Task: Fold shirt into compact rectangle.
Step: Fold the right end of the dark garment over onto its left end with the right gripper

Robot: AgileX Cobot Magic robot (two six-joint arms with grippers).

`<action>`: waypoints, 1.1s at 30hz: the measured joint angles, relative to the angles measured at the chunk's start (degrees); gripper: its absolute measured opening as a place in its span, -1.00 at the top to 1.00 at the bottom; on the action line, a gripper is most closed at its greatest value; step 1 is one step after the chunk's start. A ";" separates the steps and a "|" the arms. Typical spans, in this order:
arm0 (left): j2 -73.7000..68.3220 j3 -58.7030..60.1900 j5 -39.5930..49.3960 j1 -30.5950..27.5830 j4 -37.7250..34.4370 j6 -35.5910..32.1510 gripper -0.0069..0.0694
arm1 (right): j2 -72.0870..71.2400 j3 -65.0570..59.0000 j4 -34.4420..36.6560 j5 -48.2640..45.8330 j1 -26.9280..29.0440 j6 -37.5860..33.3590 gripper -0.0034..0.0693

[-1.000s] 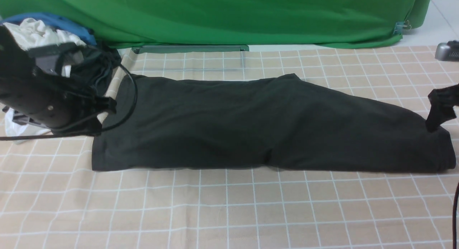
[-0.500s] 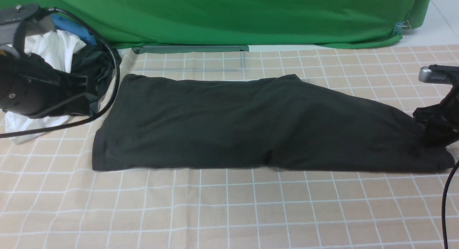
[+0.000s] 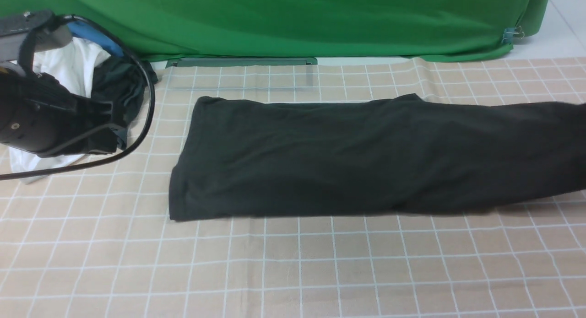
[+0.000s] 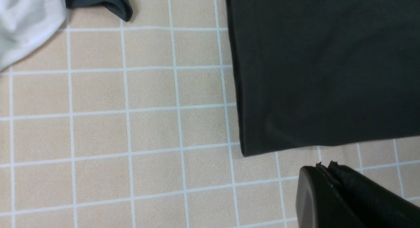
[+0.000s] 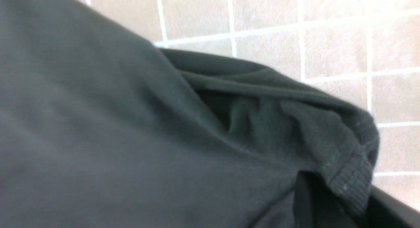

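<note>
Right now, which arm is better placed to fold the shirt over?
Right: the right end effector grips the shirt at its ribbed edge; the left end effector is shut, off the cloth.

The shirt (image 5: 115, 139) bunches, its ribbed edge (image 5: 347, 175) pinched in the hand (image 5: 344, 205).

The long black cotton shirt (image 3: 357, 158) is plain charcoal-black all over, its edge finely ribbed. The flat beige tablecloth (image 3: 293, 272) carries a white square grid. At twelve o'clock the hanging green cloth backdrop (image 3: 293, 20) is one bright green. At ten o'clock: crumpled white garment (image 3: 73, 66), blue garment (image 3: 98, 39), dark grey-teal garment (image 3: 123, 80).
</note>
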State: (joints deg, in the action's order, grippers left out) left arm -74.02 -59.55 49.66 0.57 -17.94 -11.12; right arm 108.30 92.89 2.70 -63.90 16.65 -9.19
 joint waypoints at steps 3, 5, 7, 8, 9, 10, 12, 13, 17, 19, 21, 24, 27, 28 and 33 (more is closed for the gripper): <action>0.00 0.00 0.00 0.00 -0.06 -0.11 0.77 | -0.23 4.05 3.57 -3.71 -2.09 0.02 0.64; 0.00 0.04 -0.20 0.00 -0.24 -0.11 0.77 | -0.34 7.12 6.59 -5.00 -5.35 0.02 0.64; 0.00 0.04 -0.48 0.00 -0.24 -0.11 0.77 | -0.40 8.81 8.20 -5.17 -8.47 0.21 0.64; 0.00 0.04 -0.62 0.00 -0.24 -0.11 0.77 | -0.40 9.84 9.04 -5.25 -10.70 0.57 0.64; 0.00 0.04 -0.61 0.00 -0.36 -0.11 0.77 | -0.40 10.80 9.58 -5.36 -13.13 1.37 0.64; 0.00 0.04 -0.61 0.00 -0.72 -0.32 0.77 | -0.40 11.57 9.89 -5.36 -15.17 1.91 0.64; 0.00 0.04 -0.63 0.00 -1.67 -0.85 0.77 | -0.35 12.70 10.21 -4.70 -19.99 3.22 0.64; 0.00 0.04 -0.93 0.00 -2.84 -1.40 0.77 | -0.17 13.43 10.37 -3.54 -23.82 4.18 0.64; 0.00 0.04 -1.64 0.00 -5.14 -2.96 0.77 | 1.64 15.95 11.40 0.35 -33.28 6.82 0.64; 0.00 0.04 -1.77 0.00 -5.85 -3.27 0.77 | 3.56 17.67 13.15 2.63 -37.29 7.91 0.64; 0.00 0.04 -1.89 0.00 -6.03 -3.74 0.77 | 5.81 19.61 15.72 5.00 -41.36 8.62 0.64; 0.00 0.04 -1.89 0.00 -6.18 -4.29 0.77 | 9.40 22.65 19.36 8.78 -45.59 9.51 0.64; 0.00 0.04 -1.89 0.00 -6.18 -4.46 0.77 | 12.51 25.34 21.96 11.77 -48.64 9.70 0.64; 0.00 0.04 -1.96 0.00 -6.18 -4.76 0.77 | 13.68 26.09 22.58 12.73 -49.60 9.85 0.64; 0.00 0.04 -2.01 0.00 -6.45 -5.60 0.77 | 18.81 28.08 24.36 17.85 -52.96 12.35 0.64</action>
State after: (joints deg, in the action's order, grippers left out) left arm -74.02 -59.51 47.64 0.57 -24.39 -16.72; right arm 127.11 120.98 27.06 -46.05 -36.30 3.16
